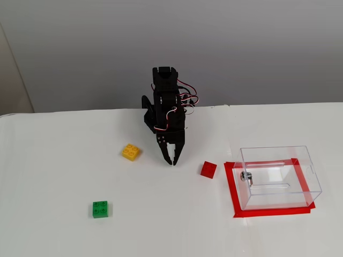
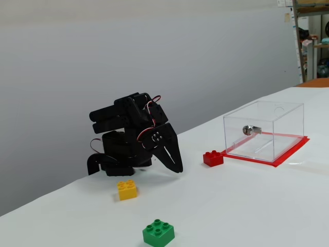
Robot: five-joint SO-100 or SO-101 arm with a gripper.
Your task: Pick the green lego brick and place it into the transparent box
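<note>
The green lego brick [image 1: 99, 209] [image 2: 158, 232] lies alone on the white table, studs up, toward the front left in both fixed views. The transparent box [image 1: 278, 176] [image 2: 263, 130] stands on a red taped square at the right, empty except for a small metal fitting on its side. The black arm is folded low at the back of the table. Its gripper [image 1: 172, 161] [image 2: 178, 168] points down at the table, shut with nothing in it, far from the green brick and left of the box.
A yellow brick [image 1: 131, 152] [image 2: 127, 189] lies just left of the gripper. A red brick [image 1: 208, 169] [image 2: 213, 158] sits between the gripper and the box, just short of the red tape's corner. A grey wall stands behind the table [image 1: 48, 160].
</note>
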